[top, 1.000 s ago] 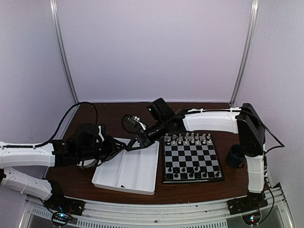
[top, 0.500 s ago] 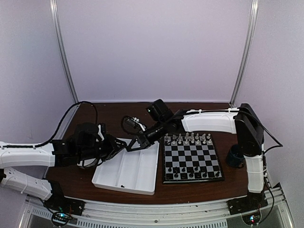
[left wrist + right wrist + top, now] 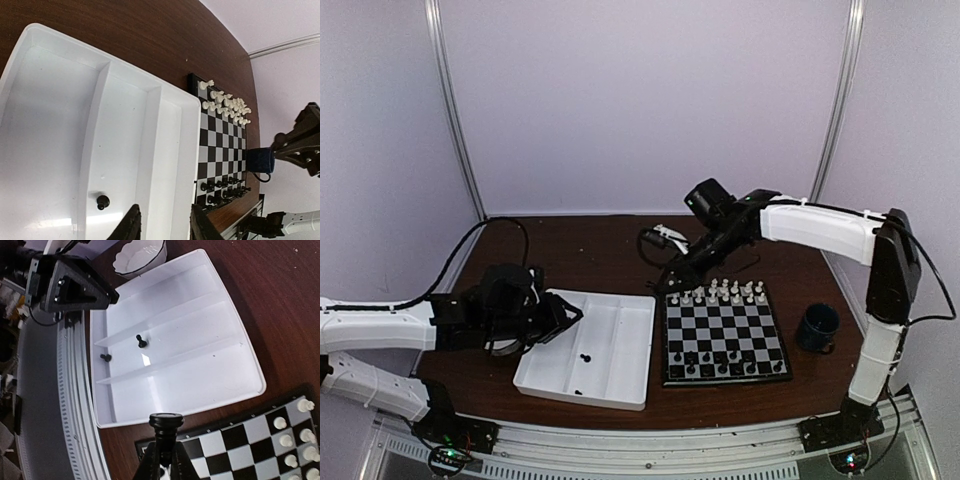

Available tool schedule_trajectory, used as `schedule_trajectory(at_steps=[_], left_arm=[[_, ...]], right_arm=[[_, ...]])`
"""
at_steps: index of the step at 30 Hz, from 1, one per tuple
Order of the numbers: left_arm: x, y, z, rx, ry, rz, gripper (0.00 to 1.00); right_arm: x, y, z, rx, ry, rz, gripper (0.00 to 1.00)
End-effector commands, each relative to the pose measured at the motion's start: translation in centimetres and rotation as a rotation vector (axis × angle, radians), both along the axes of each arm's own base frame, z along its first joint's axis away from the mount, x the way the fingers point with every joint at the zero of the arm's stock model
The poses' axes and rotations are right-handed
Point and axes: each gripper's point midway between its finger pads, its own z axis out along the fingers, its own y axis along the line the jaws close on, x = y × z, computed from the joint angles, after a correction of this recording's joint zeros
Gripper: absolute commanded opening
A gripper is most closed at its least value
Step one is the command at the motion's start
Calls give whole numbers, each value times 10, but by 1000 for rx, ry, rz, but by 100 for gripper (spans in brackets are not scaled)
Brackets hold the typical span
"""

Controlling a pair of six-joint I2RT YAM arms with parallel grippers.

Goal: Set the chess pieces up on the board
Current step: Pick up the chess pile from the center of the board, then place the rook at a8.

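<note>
Grip first: my right gripper [image 3: 166, 454] is clamped tight on a black chessman [image 3: 166, 421]. Its wide flat base sticks out past my fingertips, so it rides upright and can go down on its base.

Taking the far wall as twelve o'clock, this hand hangs over the chessboard [image 3: 723, 335] at its ten o'clock corner, just off the far-right corner of the white divided tray [image 3: 620, 385]. That is the white end. The white chessmen [image 3: 717, 292] fill the two rows at twelve o'clock, and the black chessmen [image 3: 730, 364] line the rows at six o'clock, where I judge my piece belongs. Getting there means crossing the crowded white ranks, so I want height over them and a descent only above a free square. I cannot make out which square is vacant.

My left gripper [image 3: 165, 212] hovers over the tray, at nine o'clock from the board, with its jaws apart and nothing between them. I take it to be placed for the loose black pieces [image 3: 141, 342] in the tray's middle compartment, one of them just beside my left finger.

The tray's dividers crowd that reach. A white scalloped bowl [image 3: 140, 255] sits near the tray's nine o'clock side, under my left arm. A blue mug [image 3: 817, 327] stands on the table [image 3: 570, 250] at three o'clock from the board, apart from both hands.
</note>
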Motion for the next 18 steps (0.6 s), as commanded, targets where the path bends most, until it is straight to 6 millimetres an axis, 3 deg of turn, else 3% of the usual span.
schedule_trajectory(at_steps=[1,7,10,14,18], left_arm=[[5,-2,-1,97,-38,-49,34],[6,-6,-14,257,-24,-143,34],[8,-9,-16,290,-20,-163,34],[9,-9,-17,299,-26,-170,34],[8,-8,-18,307,-25,-168,34]], right_arm=[[-39,-69,-10,-251,-187,226,7],[-65,-163,-33,-627,-282,449,7],[-72,-200,-39,-798,-293,532,7],[-78,-232,-40,-981,-296,621,7],[-86,-251,-49,-1129,-277,711,7]])
